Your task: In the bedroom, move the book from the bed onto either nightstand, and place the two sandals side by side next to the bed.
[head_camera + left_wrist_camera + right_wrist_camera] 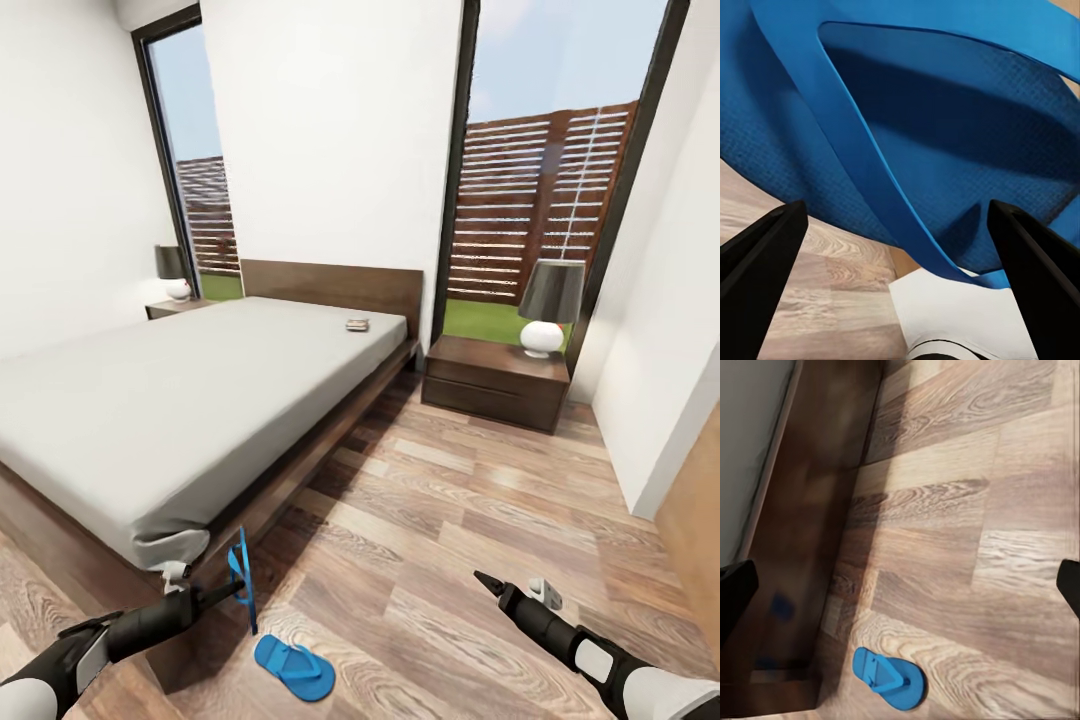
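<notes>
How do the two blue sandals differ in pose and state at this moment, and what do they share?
The held sandal stands on edge, up off the floor at the left gripper; the floor sandal lies flat, sole down. The held sandal hangs clear of the bed corner; the floor sandal lies free on the planks, touched by nothing. Both are bright blue with thin straps.

The left arm reached forward from the lower left of the head view, its black forearm angled slightly upward, and the left tool (237, 592) was clamped on a blue sandal (243, 588) held on edge, upright. The right arm came in from the lower right, forearm angled up and inward, with the right tool (488, 584) empty, its fingers spread apart in the right wrist view.
</notes>
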